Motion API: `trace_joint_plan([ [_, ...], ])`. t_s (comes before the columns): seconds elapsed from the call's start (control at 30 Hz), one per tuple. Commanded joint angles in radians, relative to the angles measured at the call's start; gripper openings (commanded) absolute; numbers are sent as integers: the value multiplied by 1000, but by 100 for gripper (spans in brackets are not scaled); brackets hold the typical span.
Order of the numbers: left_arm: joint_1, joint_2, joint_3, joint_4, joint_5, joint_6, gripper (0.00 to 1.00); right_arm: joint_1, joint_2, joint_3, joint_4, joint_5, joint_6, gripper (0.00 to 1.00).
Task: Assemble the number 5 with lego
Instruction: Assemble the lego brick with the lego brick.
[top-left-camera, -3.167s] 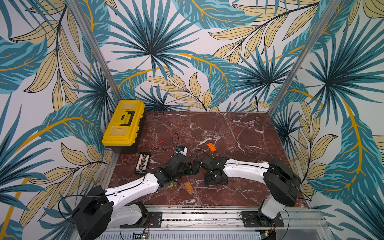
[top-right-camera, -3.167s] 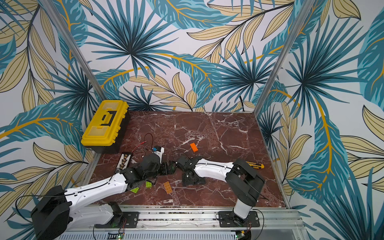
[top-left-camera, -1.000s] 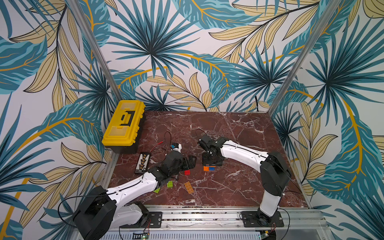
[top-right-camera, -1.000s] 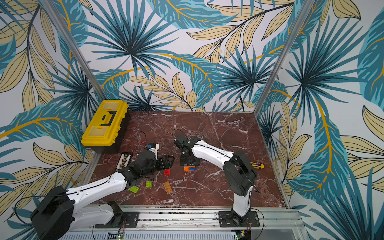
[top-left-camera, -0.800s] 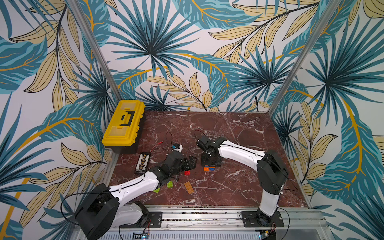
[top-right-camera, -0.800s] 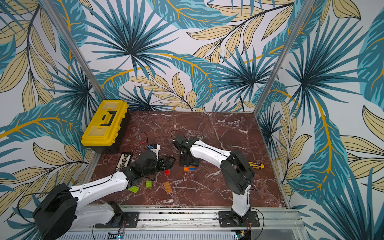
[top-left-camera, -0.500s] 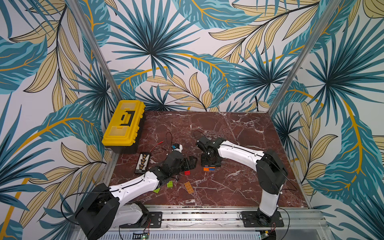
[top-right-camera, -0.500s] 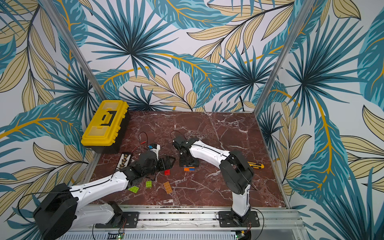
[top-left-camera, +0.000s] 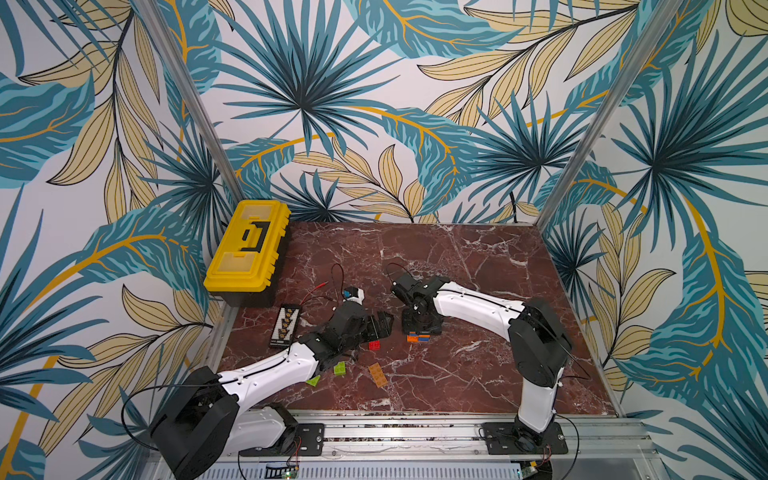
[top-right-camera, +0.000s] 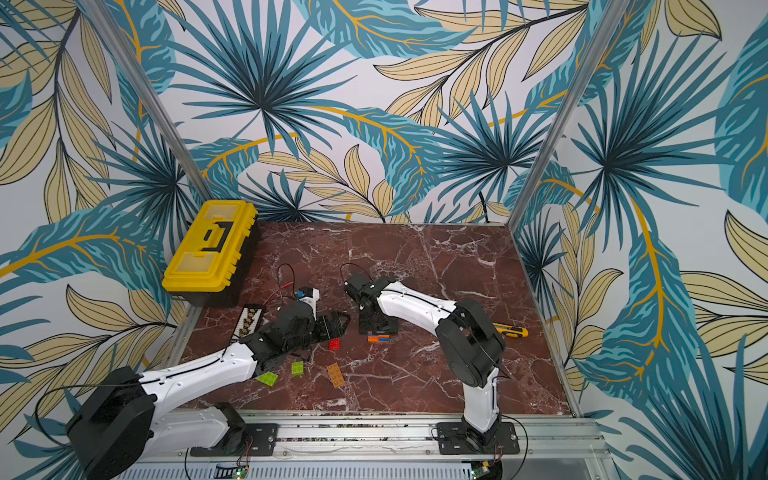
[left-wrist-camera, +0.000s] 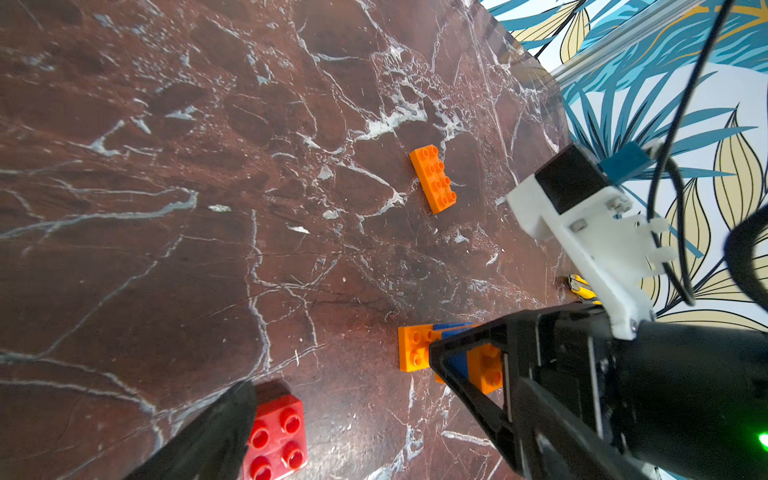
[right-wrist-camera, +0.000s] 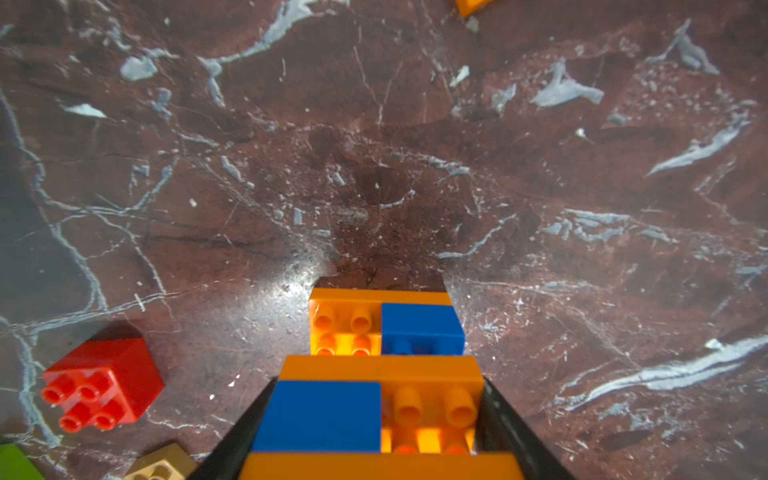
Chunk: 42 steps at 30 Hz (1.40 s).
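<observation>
Orange and blue plastic bricks (right-wrist-camera: 374, 374), stacked low in the frame's middle, were pinched by the right gripper (right-wrist-camera: 379, 399) and might snap apart if twisted, while the empty, wide-open left gripper (left-wrist-camera: 338, 374) might knock the red square plastic brick (left-wrist-camera: 276, 436).

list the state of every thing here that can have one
left claw, open, empty
right claw, shut on the orange and blue lego stack
red square lego brick, loose, studs up, beside the left claw
long orange lego brick, lying flat, unattached
two lime green lego bricks, loose
tan lego brick, loose, flat
yellow plastic toolbox, lid shut
yellow utility knife, blade cannot be told
</observation>
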<state>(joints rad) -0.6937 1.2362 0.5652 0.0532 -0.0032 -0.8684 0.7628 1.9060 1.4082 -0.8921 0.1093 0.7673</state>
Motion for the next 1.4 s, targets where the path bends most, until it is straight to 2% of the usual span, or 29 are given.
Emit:
trace_joint_plan([
  [0.0,4,-12,27,-14,-10,-3,100,6,22,8,-22,22,14,62],
  [0.77,5,-10,25,-13,3,-7,100,15,34,-18,-11,51,53,62],
  [1.37,4,-7,27,-15,6,-7,100,15,57,-32,15,27,67,62],
])
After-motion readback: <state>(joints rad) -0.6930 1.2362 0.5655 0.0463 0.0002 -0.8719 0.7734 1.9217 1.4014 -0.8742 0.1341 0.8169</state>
